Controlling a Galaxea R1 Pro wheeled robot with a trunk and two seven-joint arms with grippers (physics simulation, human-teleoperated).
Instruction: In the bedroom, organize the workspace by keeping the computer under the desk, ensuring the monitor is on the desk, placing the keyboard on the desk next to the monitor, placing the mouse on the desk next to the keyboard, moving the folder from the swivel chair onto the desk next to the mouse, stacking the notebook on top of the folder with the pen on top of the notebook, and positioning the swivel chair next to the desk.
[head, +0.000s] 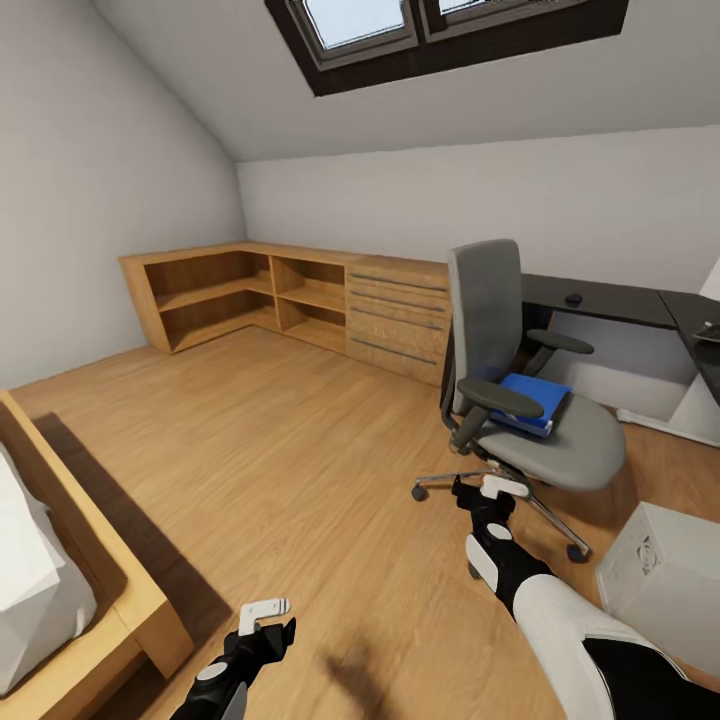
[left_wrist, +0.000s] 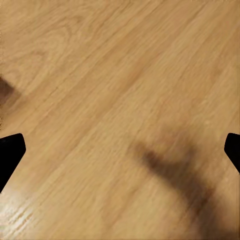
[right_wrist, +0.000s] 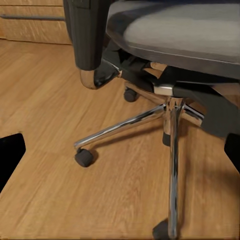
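Observation:
The grey swivel chair (head: 520, 400) stands on the wooden floor in front of the black desk (head: 610, 300). A blue folder (head: 535, 400) lies on its seat. A small dark rounded thing (head: 573, 298), perhaps the mouse, rests on the desk top. A white box with a vent, apparently the computer (head: 660, 575), sits on the floor at the right. My right gripper (head: 487, 490) (right_wrist: 120, 152) is open, low beside the chair's chrome star base (right_wrist: 170, 107). My left gripper (head: 270, 625) (left_wrist: 120, 152) is open over bare floor. The monitor, keyboard, notebook and pen are not clearly in view.
Light wooden low cabinets (head: 300, 295) with shelves and drawers line the back wall. A wooden bed frame (head: 110, 590) with white bedding fills the near left corner. Wide floor (head: 280, 450) lies between the bed and the chair. The ceiling slopes, with a skylight.

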